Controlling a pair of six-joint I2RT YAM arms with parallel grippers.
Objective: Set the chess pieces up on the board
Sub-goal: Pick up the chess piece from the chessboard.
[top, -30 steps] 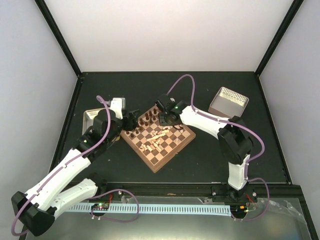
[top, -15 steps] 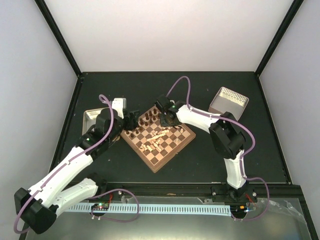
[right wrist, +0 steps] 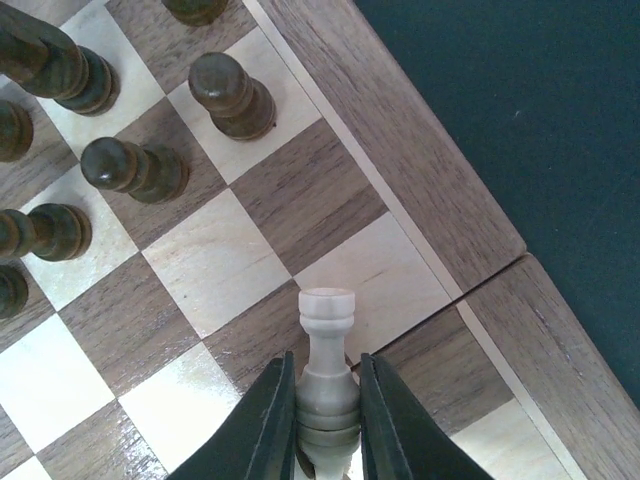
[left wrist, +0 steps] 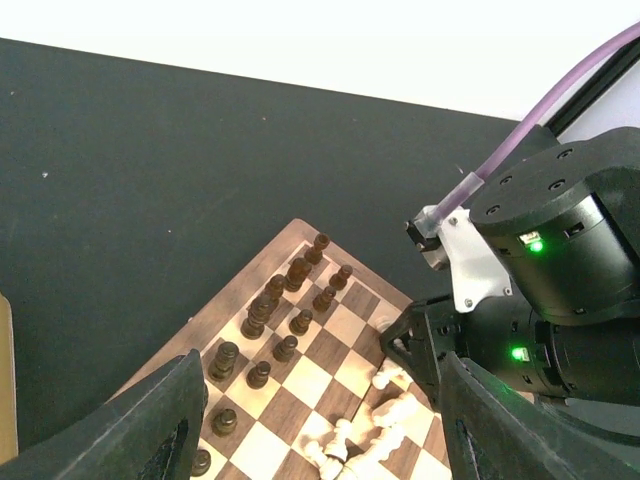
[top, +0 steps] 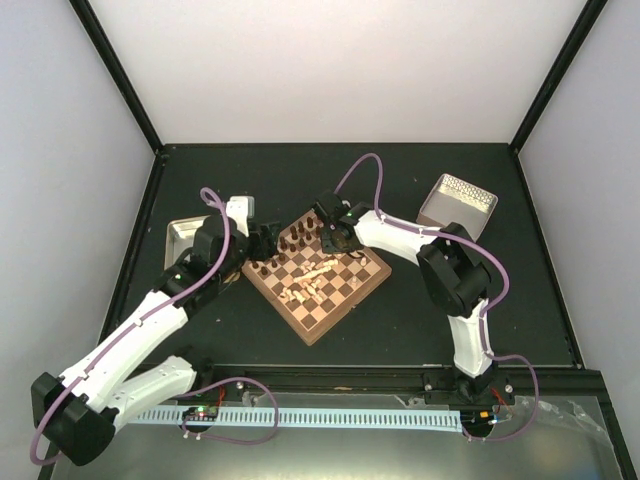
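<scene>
R gripper [right wrist: 325, 405] jaws pinch pale rook [right wrist: 327, 340] low on stem (prob. light, stiff, slick wood); L gripper [left wrist: 330, 425] jaws spread.

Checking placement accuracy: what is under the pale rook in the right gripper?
The chessboard, near its rim, lies beneath the pale rook clamped in the right gripper. The fingers cover the rook's base, so its exact square and any contact cannot be seen.

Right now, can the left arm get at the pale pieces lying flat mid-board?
Probably yes: the left gripper is open above the board with the fallen pale pieces just ahead. The right arm's wrist sits close beside them and may crowd it.
</scene>
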